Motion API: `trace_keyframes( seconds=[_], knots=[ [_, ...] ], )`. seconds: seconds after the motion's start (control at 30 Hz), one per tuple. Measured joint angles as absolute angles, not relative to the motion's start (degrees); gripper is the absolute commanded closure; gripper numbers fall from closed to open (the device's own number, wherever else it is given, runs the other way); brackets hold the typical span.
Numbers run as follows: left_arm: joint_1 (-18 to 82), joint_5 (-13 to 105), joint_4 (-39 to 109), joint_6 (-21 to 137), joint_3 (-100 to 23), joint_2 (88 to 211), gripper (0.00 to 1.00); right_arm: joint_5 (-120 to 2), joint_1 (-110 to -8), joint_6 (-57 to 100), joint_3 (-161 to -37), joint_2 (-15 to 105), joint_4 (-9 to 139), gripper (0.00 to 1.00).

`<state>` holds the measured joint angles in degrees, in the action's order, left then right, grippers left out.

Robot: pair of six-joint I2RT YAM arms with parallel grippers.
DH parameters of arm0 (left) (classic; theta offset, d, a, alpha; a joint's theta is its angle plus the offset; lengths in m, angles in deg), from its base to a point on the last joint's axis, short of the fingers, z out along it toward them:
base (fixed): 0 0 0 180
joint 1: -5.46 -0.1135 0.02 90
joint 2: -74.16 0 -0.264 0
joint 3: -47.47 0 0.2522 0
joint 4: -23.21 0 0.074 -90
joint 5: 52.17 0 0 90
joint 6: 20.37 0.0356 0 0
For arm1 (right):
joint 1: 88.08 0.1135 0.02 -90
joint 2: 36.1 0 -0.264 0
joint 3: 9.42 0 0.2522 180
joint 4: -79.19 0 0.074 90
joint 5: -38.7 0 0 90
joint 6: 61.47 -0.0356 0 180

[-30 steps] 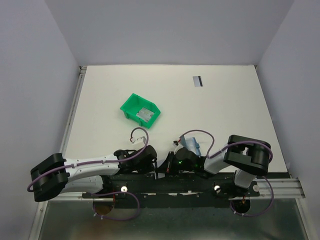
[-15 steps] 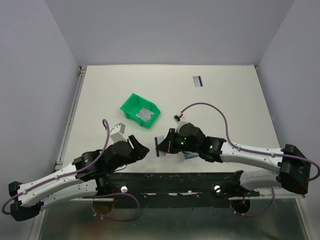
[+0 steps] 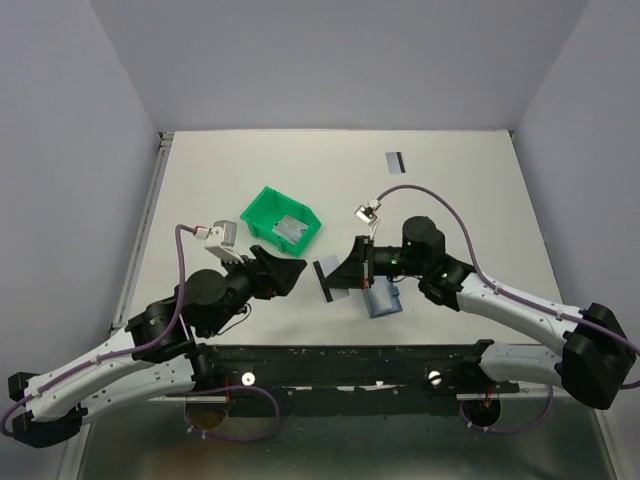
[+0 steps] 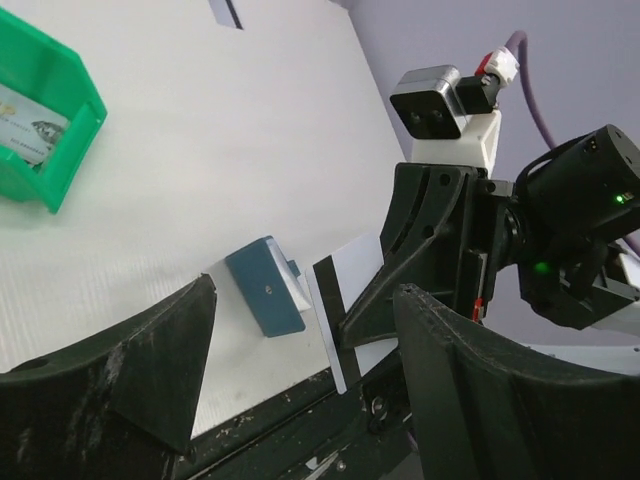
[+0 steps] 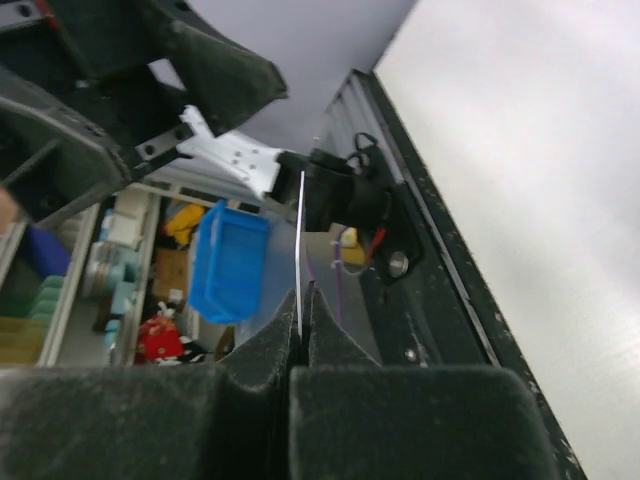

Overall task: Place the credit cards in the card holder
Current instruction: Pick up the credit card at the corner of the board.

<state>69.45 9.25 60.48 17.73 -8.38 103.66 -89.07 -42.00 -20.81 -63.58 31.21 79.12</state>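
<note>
Card holder (image 3: 383, 299) lies flat on the table (image 3: 460, 200) by the near edge, right of centre, stud side up. Just left of it, right gripper (image 3: 343, 274) is clamped tight on a credit card (image 3: 328, 279), held on edge, dark stripe showing. Left gripper (image 3: 288, 274) faces it from the left, jaws wide, nothing in them. Farther back: green bin (image 3: 268, 215) with second card (image 3: 290, 229) inside, print too small to read. Third card (image 3: 396, 162) lies flat at the far side.
</note>
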Motion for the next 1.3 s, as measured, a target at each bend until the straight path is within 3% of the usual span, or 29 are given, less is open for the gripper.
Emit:
trace_keyframes(
  seconds=[0.47, 0.63, 0.73, 0.8, 0.87, 0.97, 1.3],
  knots=[
    [68.81, 16.2, 49.18, 20.31, -5.69, 105.73, 0.42, -102.32, -43.86, -42.99, -60.26, 39.58, 118.14, 1.0],
    [68.25, 18.34, 45.95, 20.27, -5.16, 106.39, 0.63, -102.95, -43.9, -45.62, -59.67, 39.73, 121.59, 0.99],
    [67.63, 19.7, 44.42, 20.31, -5.16, 106.76, 0.84, -103.02, -43.96, -45.88, -59.65, 39.73, 121.59, 0.95],
    [67.02, 21.05, 43.37, 20.16, -5.16, 107.33, 1.0, -103.0, -43.99, -45.27, -59.65, 39.51, 120.56, 0.86],
    [66.56, 22.54, 42.3, 19.94, -5.16, 107.99, 1.0, -102.95, -44.16, -43.69, -59.65, 38.79, 117.83, 0.73],
    [66.02, 24.24, 41.31, 19.46, -5.1, 108.84, 1.0, -102.67, -44.23, -39.69, -59.87, 36.28, 111.1, 0.62],
    [64.01, 28.18, 38.73, 17.73, -3.04, 107.79, 1.0, -99.7, -44.21, -28.76, -61.75, 28.6, 94.42, 0.6]
  ],
)
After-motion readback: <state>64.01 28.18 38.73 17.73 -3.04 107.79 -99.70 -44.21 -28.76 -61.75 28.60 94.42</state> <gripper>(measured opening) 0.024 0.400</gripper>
